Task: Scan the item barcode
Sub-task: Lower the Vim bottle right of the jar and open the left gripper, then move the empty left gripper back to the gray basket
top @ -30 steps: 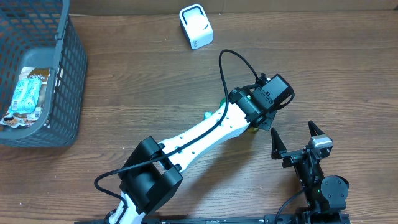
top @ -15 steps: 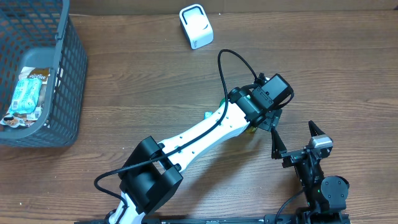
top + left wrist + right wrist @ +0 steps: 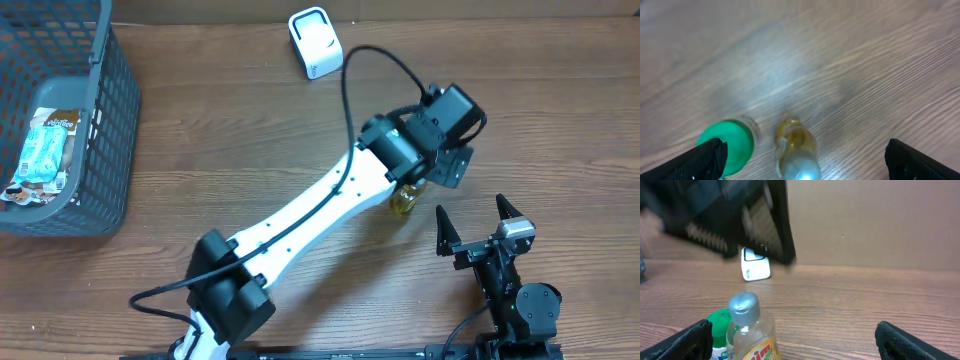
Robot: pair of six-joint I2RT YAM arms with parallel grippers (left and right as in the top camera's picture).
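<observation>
A clear bottle [image 3: 751, 332] of yellow liquid with a silver cap and a yellow label stands upright on the table. From above it shows as a yellow spot [image 3: 405, 203] just beside the left arm. My left gripper [image 3: 443, 165] hovers over it, open, and nothing sits between its fingers [image 3: 706, 157]; the bottle [image 3: 796, 150] is straight below. My right gripper [image 3: 792, 337] is open and raised above the table, just short of the bottle. The white scanner [image 3: 315, 42] stands at the table's far edge, also small in the right wrist view [image 3: 756, 266].
A green-capped white container [image 3: 720, 325] stands right beside the bottle on its left [image 3: 728, 144]. A dark mesh basket [image 3: 110, 130] at the far left holds a packet [image 3: 45, 150]. The left arm [image 3: 310, 215] crosses the table diagonally.
The left gripper has opened, letting go of the bottle, and has risen and shifted toward the far side. The bottle now stands uncovered. The right arm has not moved.
</observation>
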